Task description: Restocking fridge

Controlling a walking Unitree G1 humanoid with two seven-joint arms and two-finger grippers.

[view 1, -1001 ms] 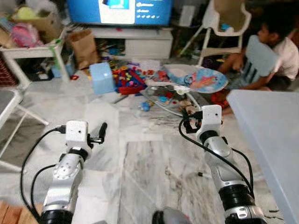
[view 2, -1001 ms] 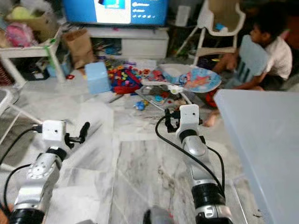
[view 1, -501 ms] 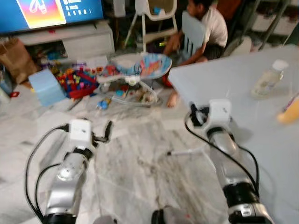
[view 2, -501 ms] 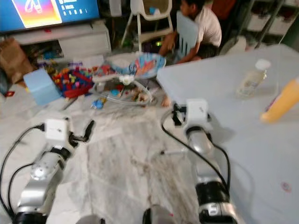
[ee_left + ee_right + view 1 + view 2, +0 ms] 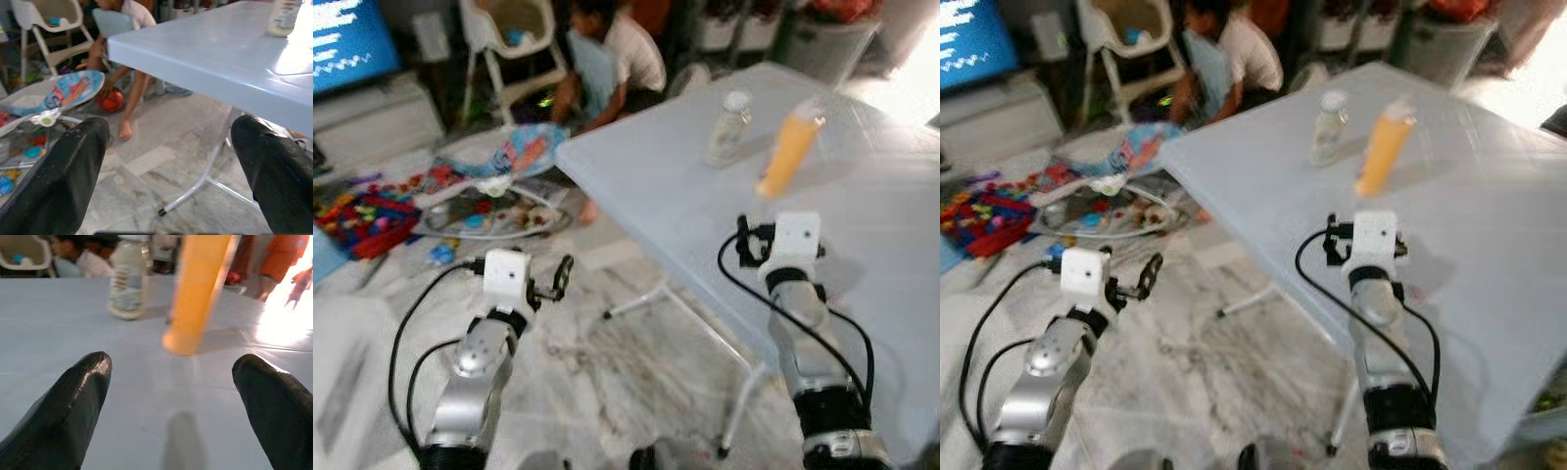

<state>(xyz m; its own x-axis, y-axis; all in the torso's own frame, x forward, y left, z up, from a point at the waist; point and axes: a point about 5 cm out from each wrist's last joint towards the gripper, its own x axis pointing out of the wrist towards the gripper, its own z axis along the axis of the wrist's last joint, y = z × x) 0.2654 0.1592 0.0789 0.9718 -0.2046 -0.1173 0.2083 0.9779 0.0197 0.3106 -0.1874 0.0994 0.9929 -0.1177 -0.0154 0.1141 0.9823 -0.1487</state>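
A tall orange bottle [image 5: 789,155] and a clear bottle with a white cap [image 5: 728,128] stand upright, close together, on a pale blue table [image 5: 666,186]. My right gripper [image 5: 746,245] hovers open low over the tabletop, short of the orange bottle [image 5: 198,291], which stands a little ahead between its fingers [image 5: 73,401]; the clear bottle [image 5: 127,281] is further back. My left gripper [image 5: 558,282] is open and empty over the marble floor, beside the table's edge [image 5: 205,54].
The table's white folding legs [image 5: 651,302] reach onto the floor between my arms. A person [image 5: 612,54] sits on a small blue chair by a white high chair [image 5: 504,39]. A baby bouncer [image 5: 499,162] and scattered toys [image 5: 362,211] lie at the left.
The camera has swung right: the table and both bottles now sit nearer the middle, the toys at the left edge. My right gripper now hangs over the tabletop. Both grippers stay open.
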